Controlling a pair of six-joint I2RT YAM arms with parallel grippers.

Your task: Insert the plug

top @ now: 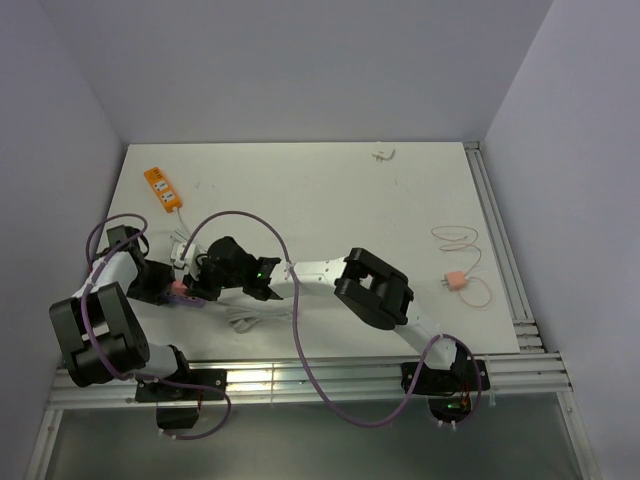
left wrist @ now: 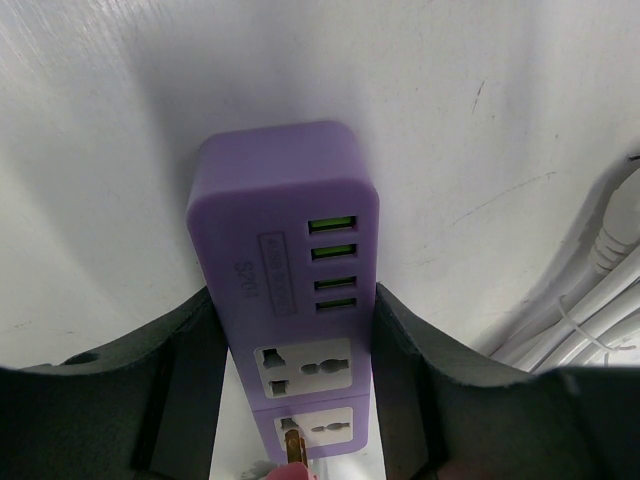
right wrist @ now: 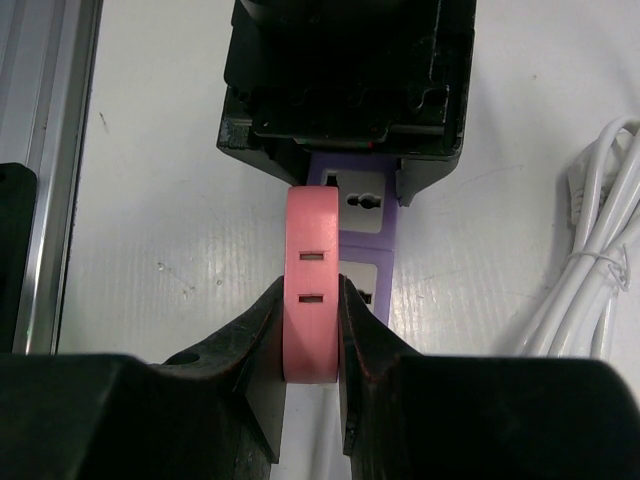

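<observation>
- Right pincer (right wrist: pixel 310 300): clenched on the plug (right wrist: pixel 312 270), one finger pressed to each flat side, so that the plug stands on edge between them.
- Plug: one pink block, its upper face bearing two small rectangular slots. It hangs directly over the lilac power strip (right wrist: pixel 365 235), beside the strip's left edge in the right wrist view.
- Left wrist view: the plug (left wrist: pixel 285 472) shows at the bottom margin, with one metal prong (left wrist: pixel 292 448) at the left opening of the nearest socket (left wrist: pixel 310 432). How deep the prong sits cannot be told.
- Left pincer (left wrist: pixel 292 320): grasping the lilac power strip (left wrist: pixel 285 200), with a finger against each long side.
- Lilac power strip, one: two white sockets and four green USB ports (left wrist: pixel 331 253) are visible on its face.
- Top view: both pincers meet at the left of the tabletop (top: pixel 320 200), with the plug (top: pixel 178 290) between them.
- Second pink block (top: pixel 455 281), one: lies well apart on the right side of the tabletop, trailing a thin pale cord (top: pixel 470 250) in loops.
- Orange power strip (top: pixel 161 188), one: lies at the far left, near the pincers but clear of them.
- White cable bundles (right wrist: pixel 590 270), two: lie just beside the lilac strip.
- Small white object (top: pixel 384 153), one: sits at the far edge and is too small to identify.
</observation>
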